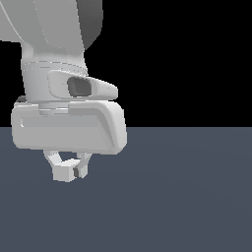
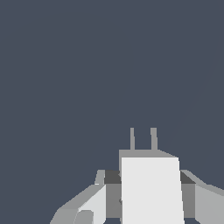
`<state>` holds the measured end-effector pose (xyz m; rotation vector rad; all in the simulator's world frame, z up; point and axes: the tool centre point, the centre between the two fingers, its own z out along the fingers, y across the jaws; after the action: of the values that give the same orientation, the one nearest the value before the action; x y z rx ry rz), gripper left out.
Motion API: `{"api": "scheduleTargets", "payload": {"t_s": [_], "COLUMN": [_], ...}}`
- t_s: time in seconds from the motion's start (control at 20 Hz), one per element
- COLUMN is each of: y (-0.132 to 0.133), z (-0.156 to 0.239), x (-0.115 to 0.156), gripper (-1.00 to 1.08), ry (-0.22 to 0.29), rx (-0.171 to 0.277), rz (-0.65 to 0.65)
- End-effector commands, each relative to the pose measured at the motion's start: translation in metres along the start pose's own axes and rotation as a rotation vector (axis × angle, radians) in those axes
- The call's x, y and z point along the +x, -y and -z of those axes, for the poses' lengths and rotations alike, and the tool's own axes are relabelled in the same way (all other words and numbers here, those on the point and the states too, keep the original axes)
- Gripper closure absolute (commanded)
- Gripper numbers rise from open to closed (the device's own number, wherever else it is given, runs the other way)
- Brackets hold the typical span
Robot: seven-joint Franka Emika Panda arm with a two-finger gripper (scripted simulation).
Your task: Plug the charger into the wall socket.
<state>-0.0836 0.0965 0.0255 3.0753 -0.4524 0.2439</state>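
We see the hand (image 1: 69,170) closed on the charger (image 1: 66,172), holding it between its two fingers (image 1: 53,158) just under the broad pale body of the arm (image 1: 69,130). In the exterior view the arm fills the upper part of the exterior view's left, and the charger shows as a small off-white block hanging below it, above the flat slate-blue floor (image 1: 187,197). We cannot tell from that view whether the block touches the floor; it appears to hang clear of it.

In the wrist view the charger (image 2: 151,188) is large and close, an off-white rectangular block with two short thin grey prongs (image 2: 142,139) standing side by side out of its far end, parallel and apart. The dark pads of the fingers (image 2: 112,177) press against the block's two flanks. Beyond the prongs we see only the plain slate-blue surface (image 2: 87,65).
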Motion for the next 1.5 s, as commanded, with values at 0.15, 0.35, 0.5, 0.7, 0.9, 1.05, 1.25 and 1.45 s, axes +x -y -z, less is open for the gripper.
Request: {"api": "scheduleTargets", "payload": {"t_s": [0.15, 0.35, 0.5, 0.7, 0.9, 1.05, 1.25, 1.45], "y": [-0.009, -0.014, -0.018, -0.021, -0.023, -0.024, -0.023, -0.023], "z": [0.011, 0.02, 0.027, 0.037, 0.045, 0.049, 0.054, 0.057], "x": [0.02, 0.038, 0.051, 0.07, 0.086, 0.096, 0.107, 0.113], "gripper": [1.08, 1.08, 1.08, 1.08, 1.08, 1.08, 1.08, 1.08], "ry": [-0.002, -0.002, -0.002, -0.002, -0.001, -0.001, 0.0, 0.001], "rx": [0.012, 0.023, 0.032, 0.043, 0.054, 0.06, 0.066, 0.07], "rz": [0.078, 0.147, 0.2, 0.269, 0.331, 0.368, 0.407, 0.431]}}
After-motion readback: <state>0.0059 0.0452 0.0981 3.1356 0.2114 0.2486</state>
